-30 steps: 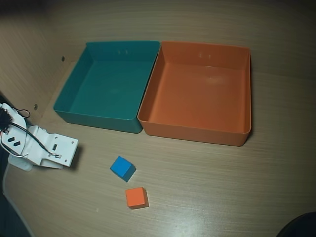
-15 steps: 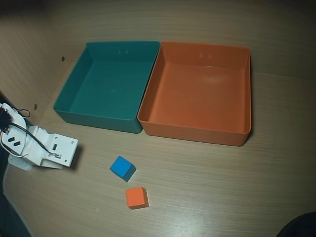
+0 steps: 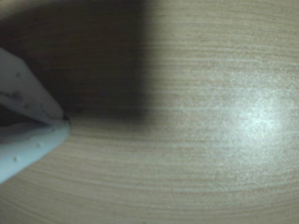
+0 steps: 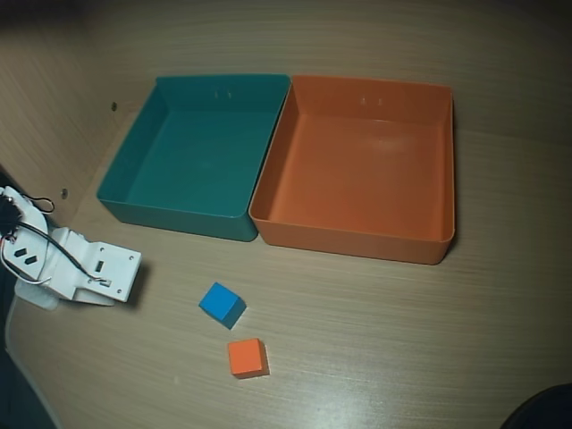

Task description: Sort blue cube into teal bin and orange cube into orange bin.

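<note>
A: Starting nearest in the overhead view, what lies on the table?

B: The orange cube, a small matte block on the pale wood-grain top. It has no long axis; its edges sit slightly turned against the picture's edges.

A: And the blue cube?

B: Just beyond it and a little to the left, near but apart from the orange one. It is the same size and matte too, turned so one corner points toward the near edge. Both cubes lie on bare wood, outside the trays.

A: Where is the arm?

B: At the left edge, level with the blue cube and well apart from it. It is white plastic with black cables, partly cut off by the frame. Its fingertips cannot be made out from above.

A: Does the wrist view help?

B: Somewhat. The gripper enters from the left as two white wedge-shaped fingers whose tips meet at a point with nothing between them, so it is closed and empty. The picture is blurred; beyond the tips are only wood grain, a dark shadow and a bright glare patch.

A: Farther back?

B: The teal bin on the left and the orange bin on the right, side by side with their walls touching. Both are square, shallow, smooth plastic trays with upright walls and bare floors. The orange bin looks slightly bigger.
</note>
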